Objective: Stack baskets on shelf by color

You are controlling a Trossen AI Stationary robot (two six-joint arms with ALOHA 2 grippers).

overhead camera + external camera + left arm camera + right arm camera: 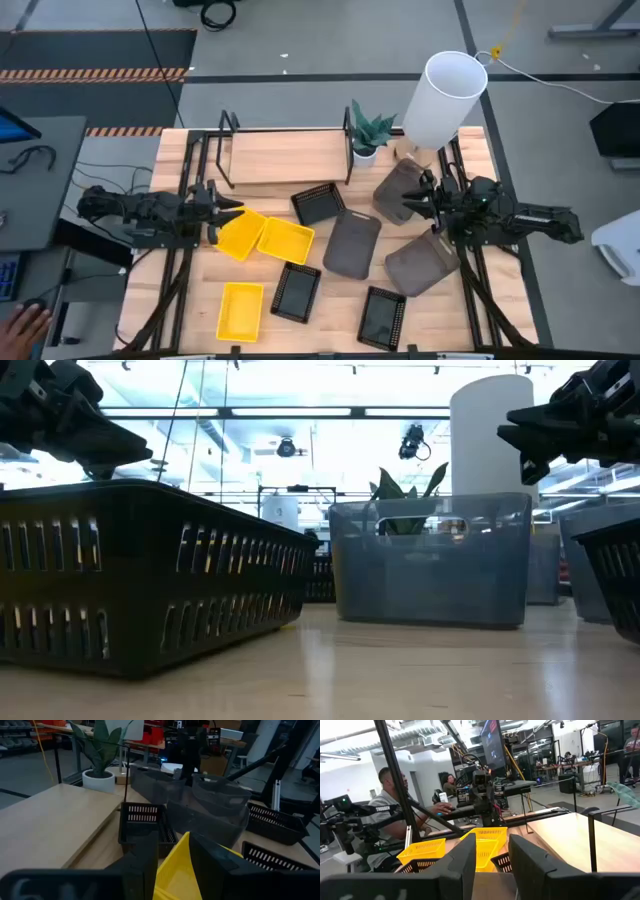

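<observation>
High view: the left gripper (232,212) holds its jaws part open above a yellow basket (240,233), the shelf (285,157) at one o'clock; the right gripper (412,203) is released, empty.

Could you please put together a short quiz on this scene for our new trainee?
1. How many yellow baskets show in the high view?
2. True or false: a basket already stands on the shelf.
3. What sits between the fingers of the left gripper? A: a black mesh basket. B: nothing. C: a potted plant.
Key: 1: three. 2: false, its plank is bare. 3: B.
</observation>
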